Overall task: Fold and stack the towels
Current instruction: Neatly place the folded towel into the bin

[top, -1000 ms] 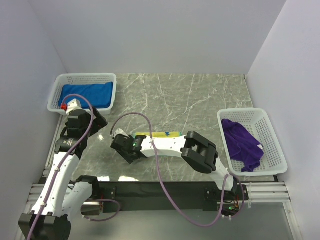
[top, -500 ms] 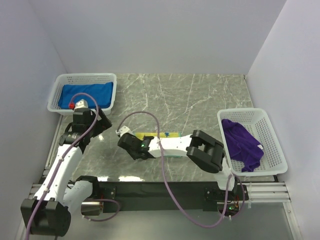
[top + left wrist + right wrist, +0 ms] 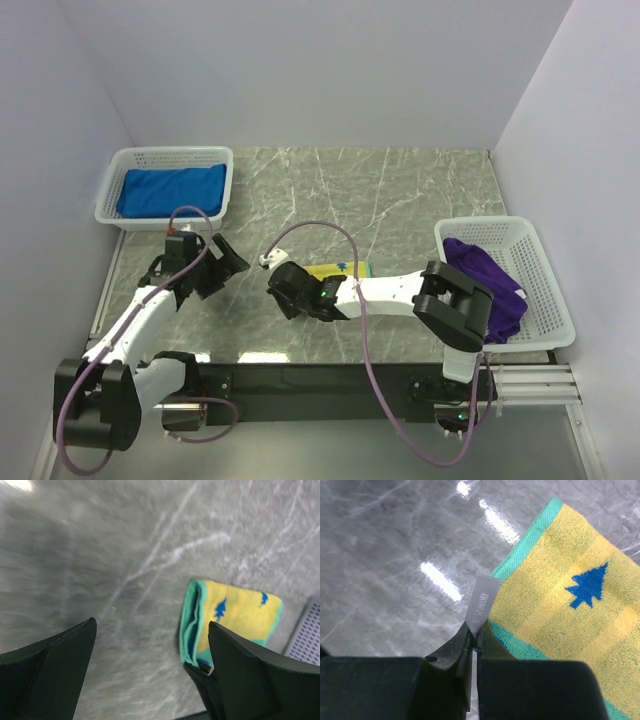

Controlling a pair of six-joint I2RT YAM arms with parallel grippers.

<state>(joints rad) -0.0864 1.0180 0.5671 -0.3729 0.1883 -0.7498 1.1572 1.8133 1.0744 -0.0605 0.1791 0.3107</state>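
Clamping the right pincer point(image 3: 474, 630) hard on the white tag point(image 3: 482, 602) at the near corner of the yellow towel point(image 3: 570, 605), jaws pressed together with only the tag between them. Lying folded on the desk point(image 3: 400, 190) at mid-front, teal border and blue tree print up, stretching away from that pincer toward the right basket point(image 3: 495, 222). Holding the left pincer point(image 3: 151, 625) spread as wide as it goes, gripping nothing, low over bare marble, with the yellow towel ahead of it and apart from both fingers. Resting elsewhere: blue towel point(image 3: 172, 188) in the left basket point(image 3: 170, 152), purple towel point(image 3: 480, 275) crumpled in the right basket.
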